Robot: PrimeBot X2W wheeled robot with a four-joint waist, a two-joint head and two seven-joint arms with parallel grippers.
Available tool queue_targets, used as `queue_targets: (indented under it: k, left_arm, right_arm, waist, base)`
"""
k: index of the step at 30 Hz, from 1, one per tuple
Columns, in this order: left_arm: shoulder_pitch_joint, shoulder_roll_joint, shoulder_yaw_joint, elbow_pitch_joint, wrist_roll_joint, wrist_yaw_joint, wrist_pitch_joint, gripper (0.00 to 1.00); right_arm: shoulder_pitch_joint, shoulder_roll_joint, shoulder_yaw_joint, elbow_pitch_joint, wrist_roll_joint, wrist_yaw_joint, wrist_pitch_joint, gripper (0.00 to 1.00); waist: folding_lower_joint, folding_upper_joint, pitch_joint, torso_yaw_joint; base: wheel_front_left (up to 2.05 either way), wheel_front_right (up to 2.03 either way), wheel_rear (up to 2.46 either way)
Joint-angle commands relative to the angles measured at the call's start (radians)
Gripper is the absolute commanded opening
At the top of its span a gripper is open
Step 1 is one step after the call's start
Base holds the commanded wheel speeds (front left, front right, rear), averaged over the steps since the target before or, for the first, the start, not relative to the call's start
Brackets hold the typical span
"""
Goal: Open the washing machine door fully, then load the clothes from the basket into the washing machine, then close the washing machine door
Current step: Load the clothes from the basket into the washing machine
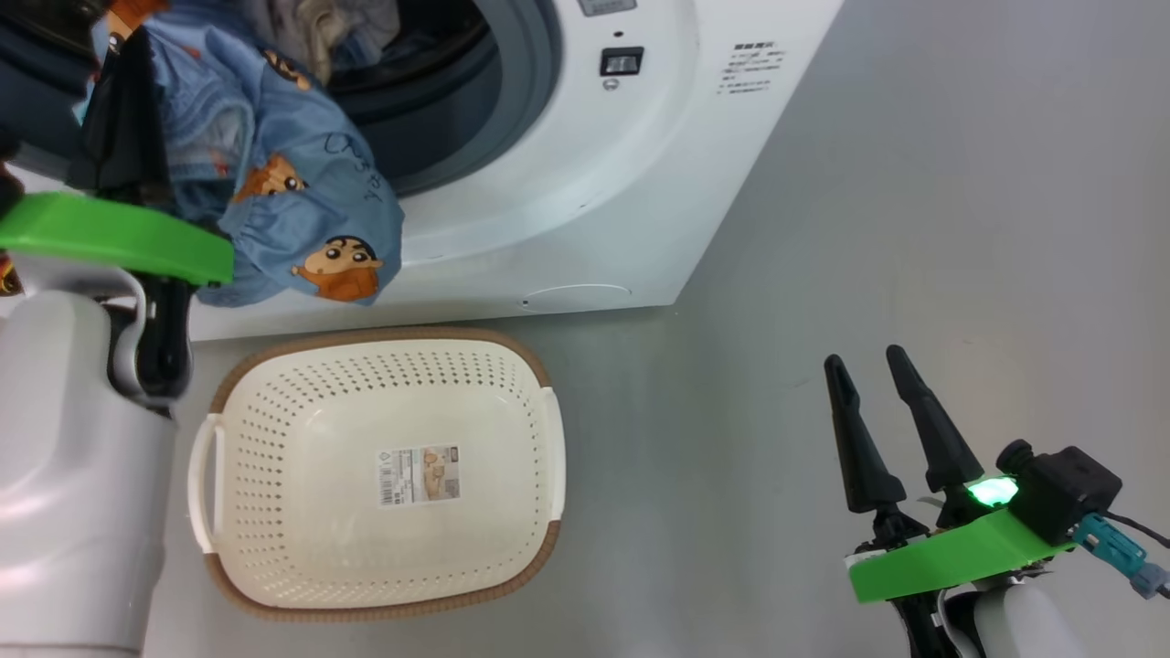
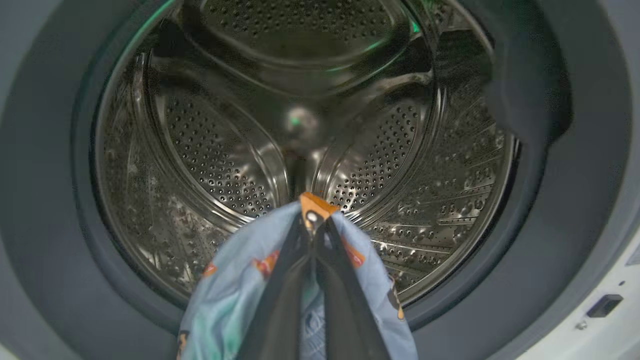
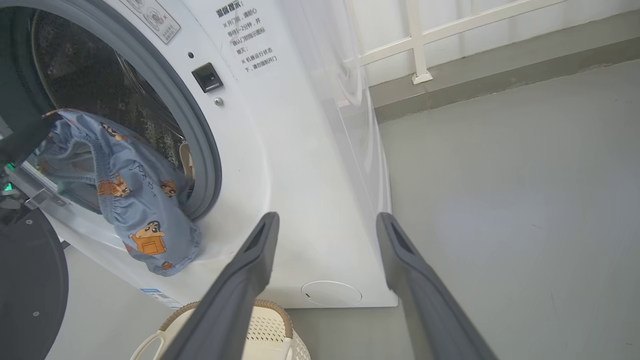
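My left gripper (image 2: 314, 220) is shut on the light blue garment (image 1: 274, 174) with orange cartoon prints. It holds the garment at the mouth of the white washing machine (image 1: 594, 183), fingers pointing into the steel drum (image 2: 225, 150). The garment hangs over the grey gasket (image 3: 200, 150). A cream-white piece of the clothes (image 1: 315, 32) lies inside the opening. The black door (image 3: 25, 285) stands swung open at the left. The cream basket (image 1: 274, 384) sits on the floor before the machine, its bare bottom showing a label sticker. My right gripper (image 1: 865, 358) is open over the floor at the right, holding nothing.
Grey floor (image 1: 914, 228) spreads to the right of the machine. A white railing (image 3: 420, 40) and a low kerb run behind it. The round service flap (image 3: 331, 293) is low on the machine's front, just above the basket (image 3: 270, 330).
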Motion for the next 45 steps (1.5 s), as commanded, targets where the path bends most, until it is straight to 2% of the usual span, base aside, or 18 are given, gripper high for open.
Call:
queue_targets:
  k: [1,12,20,24,27,32,40,42,45]
  left_arm:
    - [-0.048,0.041,0.015,0.030,0.014,-0.009,-0.007,0.00]
    - [-0.192,0.062,-0.116,0.320,-0.018,-0.010,-0.012,0.00]
    - [-0.300,0.091,-0.211,0.456,-0.058,-0.010,-0.012,0.00]
    - [-0.337,0.107,-0.222,0.488,-0.075,-0.010,-0.012,0.00]
    - [-0.377,0.134,-0.201,0.467,-0.064,-0.010,-0.013,0.00]
    - [-0.393,0.171,-0.100,0.332,0.008,0.000,-0.013,0.00]
    - [-0.316,0.136,0.094,0.103,0.165,0.004,-0.013,0.00]
    - [-0.296,0.121,0.120,0.092,0.193,0.000,-0.013,0.00]
    - [-0.279,0.107,0.111,0.160,0.216,-0.006,-0.013,0.00]
  right_arm:
    - [-0.008,0.002,0.032,-0.022,-0.013,0.002,-0.005,1.00]
    - [-0.022,0.013,0.073,-0.015,-0.009,0.002,-0.005,1.00]
    - [-0.042,0.016,0.111,-0.009,-0.002,0.002,-0.005,1.00]
    - [-0.046,0.017,0.121,-0.009,0.003,0.002,-0.005,1.00]
    - [-0.049,0.017,0.128,-0.017,0.012,0.002,-0.005,1.00]
    - [-0.061,0.017,0.128,-0.030,0.021,0.002,-0.005,1.00]
    - [-0.081,0.017,0.132,-0.037,0.021,0.002,-0.005,1.00]
    - [-0.085,0.017,0.135,-0.037,0.022,0.002,-0.005,1.00]
    - [-0.086,0.017,0.139,-0.036,0.023,0.002,-0.005,1.00]
  waist:
    - [0.0000,0.0000,0.012,-0.019]
    - [0.0000,0.0000,0.043,-0.079]
    - [0.0000,0.0000,0.069,-0.125]
    - [0.0000,0.0000,0.077,-0.140]
    - [0.0000,0.0000,0.094,-0.150]
    - [0.0000,0.0000,0.124,-0.157]
    - [0.0000,0.0000,0.150,-0.156]
    - [0.0000,0.0000,0.151,-0.158]
    - [0.0000,0.0000,0.148,-0.161]
  base:
    - [0.00,0.00,0.00]
    - [0.00,0.00,0.00]
    - [0.00,0.00,0.00]
    - [0.00,0.00,0.00]
    - [0.00,0.00,0.00]
    - [0.00,0.00,0.00]
    - [0.00,0.00,0.00]
    - [0.00,0.00,0.00]
    - [0.00,0.00,0.00]
